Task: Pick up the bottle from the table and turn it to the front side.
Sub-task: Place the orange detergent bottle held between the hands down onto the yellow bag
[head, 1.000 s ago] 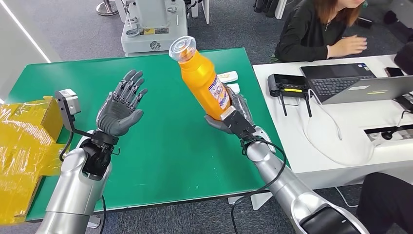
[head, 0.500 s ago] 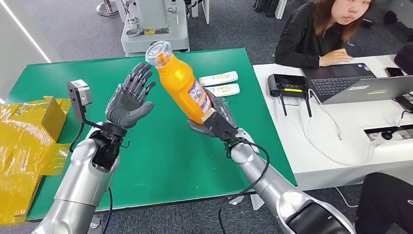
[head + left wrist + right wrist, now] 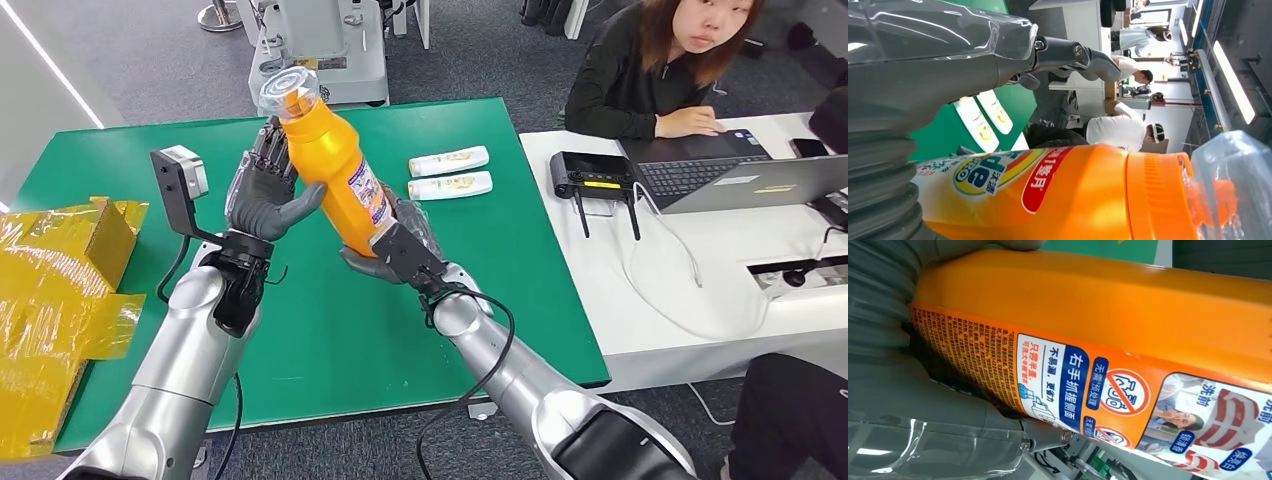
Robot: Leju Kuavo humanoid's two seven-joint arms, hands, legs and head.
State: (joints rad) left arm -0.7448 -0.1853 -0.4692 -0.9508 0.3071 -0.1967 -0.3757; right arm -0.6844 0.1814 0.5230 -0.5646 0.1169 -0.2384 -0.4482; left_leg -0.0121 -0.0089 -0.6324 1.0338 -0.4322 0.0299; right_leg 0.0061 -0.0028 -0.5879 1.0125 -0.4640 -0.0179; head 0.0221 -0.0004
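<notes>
We hold the orange bottle [image 3: 335,175] clear of the green table [image 3: 120,170], tilted with its clear cap toward the far left corner, and our right hand [image 3: 392,250] grips it around the base. Over the last second we have carried it across from the right side of the table toward our left hand [image 3: 262,195], which has risen to meet it. A second ago that hand stood well apart with its fingers spread; now its palm lies against the bottle's upper body, thumb over its near side and fingers behind the neck. From the head view the fingers look straight and open behind the bottle, and they have not yet closed on it. The left wrist view shows the brand label close up, while the right wrist view shows the printed instruction side. We judge that the handover for turning has begun: once the left hand holds firmly, the right can let go and the bottle can be rotated to show its front. Two small white tubes [image 3: 449,172] lie near the table's far right corner, and a person [image 3: 660,70] sits at the white desk [image 3: 700,270] beyond.
</notes>
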